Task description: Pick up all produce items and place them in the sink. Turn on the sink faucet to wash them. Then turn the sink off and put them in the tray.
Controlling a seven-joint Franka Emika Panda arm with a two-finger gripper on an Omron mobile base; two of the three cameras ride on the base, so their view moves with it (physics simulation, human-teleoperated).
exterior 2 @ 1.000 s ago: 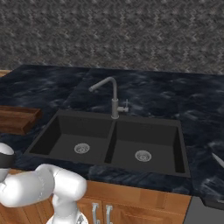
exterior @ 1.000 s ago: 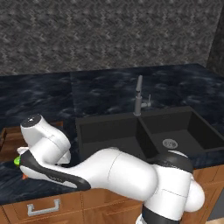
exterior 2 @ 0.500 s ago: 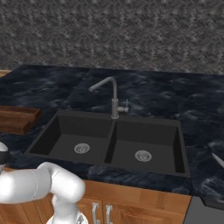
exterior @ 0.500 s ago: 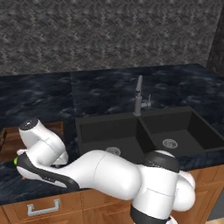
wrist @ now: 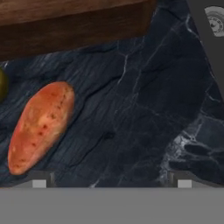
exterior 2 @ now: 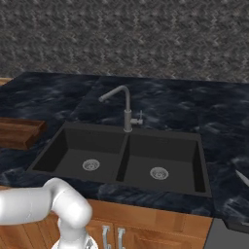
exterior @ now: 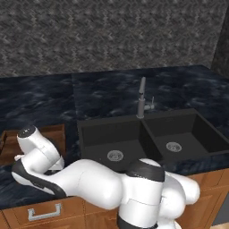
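Below the hand [wrist: 111, 179], whose two small dark fingertips [wrist: 38, 179] stand wide apart with nothing between them, lies the dark, white-veined marble tabletop [wrist: 144, 113]. On it, just beside the left fingertip, rests the orange-red elongated carrot-like piece of produce [wrist: 40, 126], lying apart from both tips. At the left edge of the hand view a yellow-green rounded piece [wrist: 2, 84] is almost wholly cut off, so its shape cannot be made out. Along the top runs the side of the shallow brown wooden tray [wrist: 74, 24], its far rim out of frame. In the left base view the white arm [exterior: 89, 183] bends low to the left and hides the hand and both pieces; part of the tray shows behind it. The matte black double-basin sink [exterior 2: 121, 155] sits well apart to the right, with the slim grey metal faucet [exterior 2: 126, 109] behind the divider between its basins.
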